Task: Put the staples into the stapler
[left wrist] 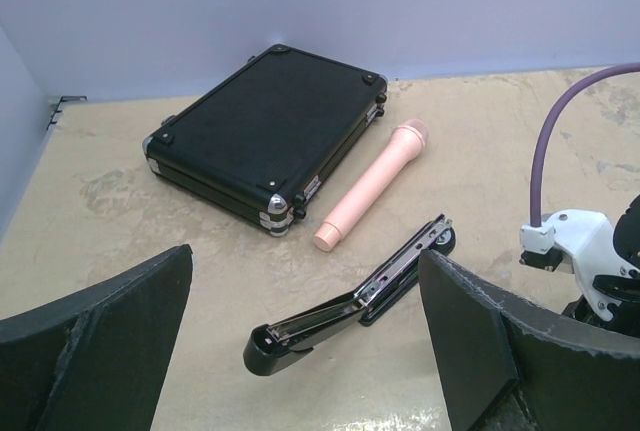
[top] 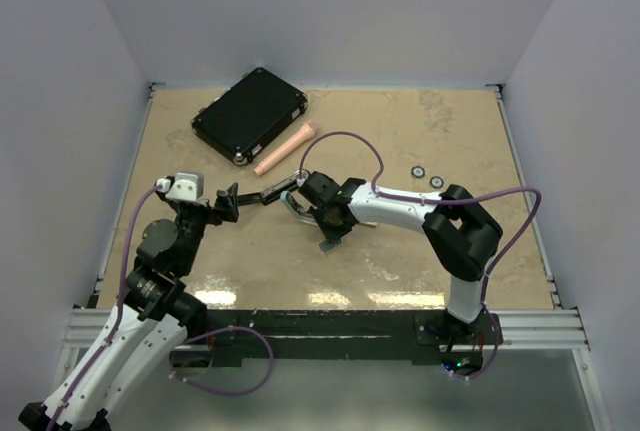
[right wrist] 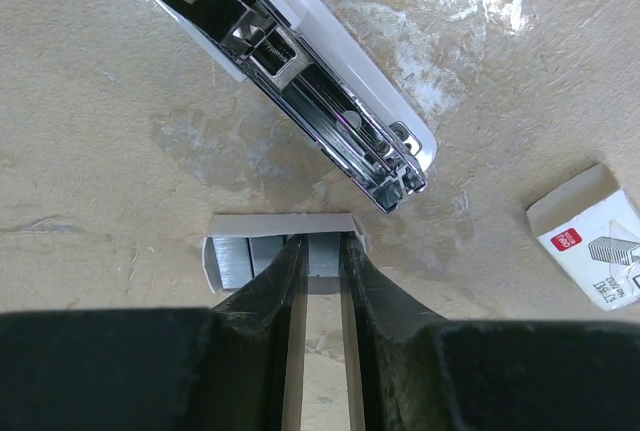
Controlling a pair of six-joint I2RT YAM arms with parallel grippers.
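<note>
1. Containers: a small grey card tray point(right wrist: 280, 221) lies open on the table point(top: 400, 251) with the staples point(right wrist: 323, 257) in it. A white card sleeve point(right wrist: 590, 236) printed with a staple picture lies apart to one side; I cannot see inside it. The black case point(left wrist: 265, 131) at the far left is closed.
2. Staples: flat grey metal, faintly ribbed, sitting low in the tray.
3. Axis: the tray's long side runs across the right wrist view. The staples' own long axis cannot be told, as the fingers cover much of them.
4. White stapler point(right wrist: 330, 91): hinged open, chrome magazine bare, lying on a diagonal, its end just beside the tray's far rim.
5. Right gripper point(right wrist: 322, 243): tips down in the tray, jaws drawn narrow, pinching a grey strip of staples.
6. Left gripper point(top: 225, 204): jaws spread wide, holding nothing, facing the opened black stapler point(left wrist: 350, 301).
</note>
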